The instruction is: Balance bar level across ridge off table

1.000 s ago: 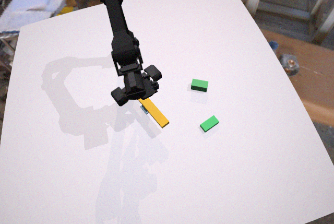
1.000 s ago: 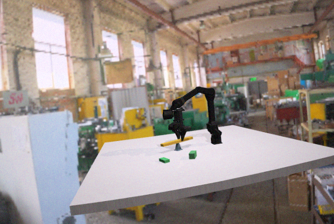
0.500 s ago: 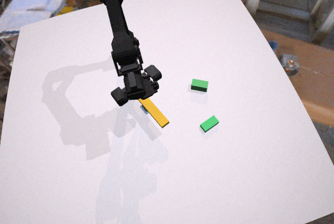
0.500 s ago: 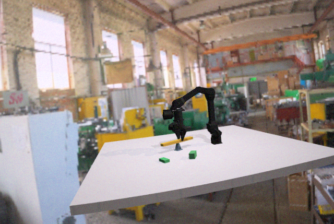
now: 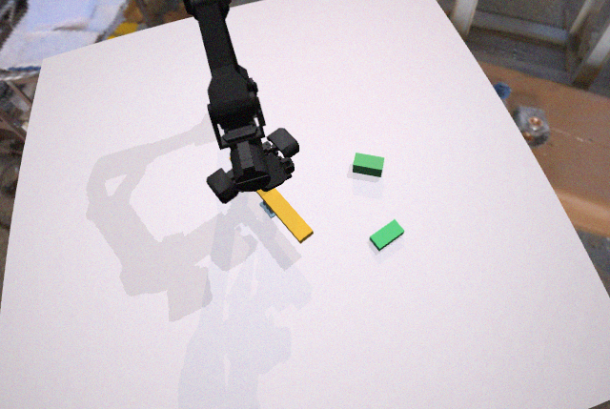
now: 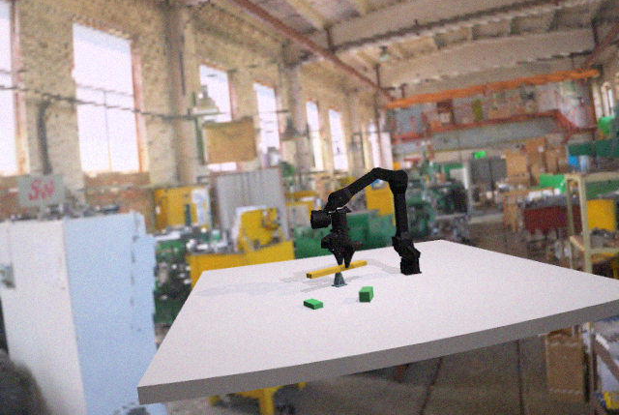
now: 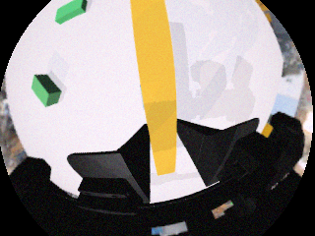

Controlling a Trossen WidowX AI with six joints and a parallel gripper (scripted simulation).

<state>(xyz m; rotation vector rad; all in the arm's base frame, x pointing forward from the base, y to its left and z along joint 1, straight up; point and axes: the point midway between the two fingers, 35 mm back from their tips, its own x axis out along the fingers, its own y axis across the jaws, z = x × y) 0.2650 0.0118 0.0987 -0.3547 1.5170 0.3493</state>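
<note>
The yellow bar [image 5: 288, 215] [image 6: 322, 272] [image 7: 155, 64] is held above the table and looks about level. My gripper [image 6: 343, 265] [image 7: 160, 125] points down and is shut on the bar, one finger on each side of it. In the top view the arm hides the fingers and the bar's far part. The blue-grey ridge [image 5: 267, 209] [image 6: 339, 281] stands on the table under the bar, close below the fingers in the exterior view. Whether the bar touches the ridge's top is too small to tell. The ridge is hidden in the wrist view.
Two green blocks lie on the white table [image 5: 443, 296] [image 6: 399, 330]. The taller block [image 5: 368, 165] [image 6: 366, 294] [image 7: 46, 90] and the flatter block [image 5: 387, 235] [image 6: 313, 304] [image 7: 71, 11] are both apart from the bar and the ridge.
</note>
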